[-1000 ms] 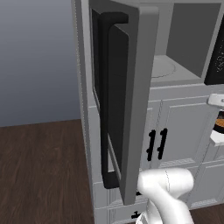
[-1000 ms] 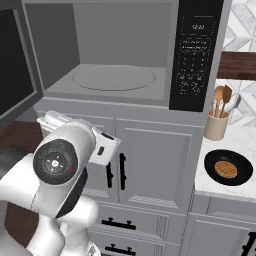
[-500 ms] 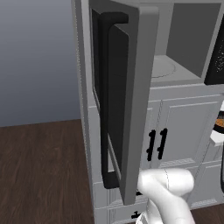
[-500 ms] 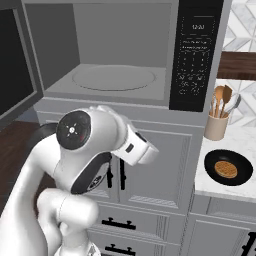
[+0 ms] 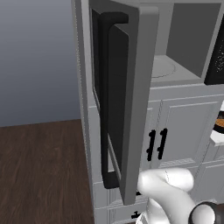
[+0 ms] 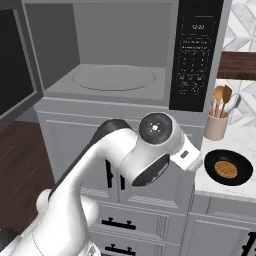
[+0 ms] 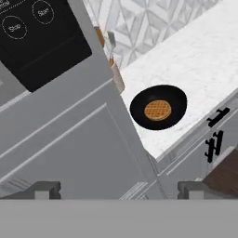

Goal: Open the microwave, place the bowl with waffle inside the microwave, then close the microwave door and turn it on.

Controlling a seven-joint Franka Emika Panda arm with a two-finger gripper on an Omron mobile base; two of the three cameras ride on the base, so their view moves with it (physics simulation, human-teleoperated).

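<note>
- Low at the left base view's right edge, the white arm bends beneath the microwave door (image 5: 131, 87), swung wide open over dark wood flooring.
- From the right base view, the arm reaches toward the bowl (image 6: 230, 169) holding the waffle (image 6: 226, 168) on the marble counter (image 6: 210, 185), beside a utensil crock (image 6: 216, 126); the microwave (image 6: 120, 55) cavity gapes.
- Along the hand view, the gripper (image 7: 118, 189) stands fully spread, holding nothing, bowl ahead.

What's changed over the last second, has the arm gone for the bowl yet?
The arm has swung right across the cabinet fronts, bringing its hand up beside the bowl. The gripper is open, holding nothing, and now looks down on the waffle. Nothing was grasped. Unchanged: the microwave door stands open, the bowl with its waffle sits on the marble counter, and the utensil holder stands behind it.
</note>
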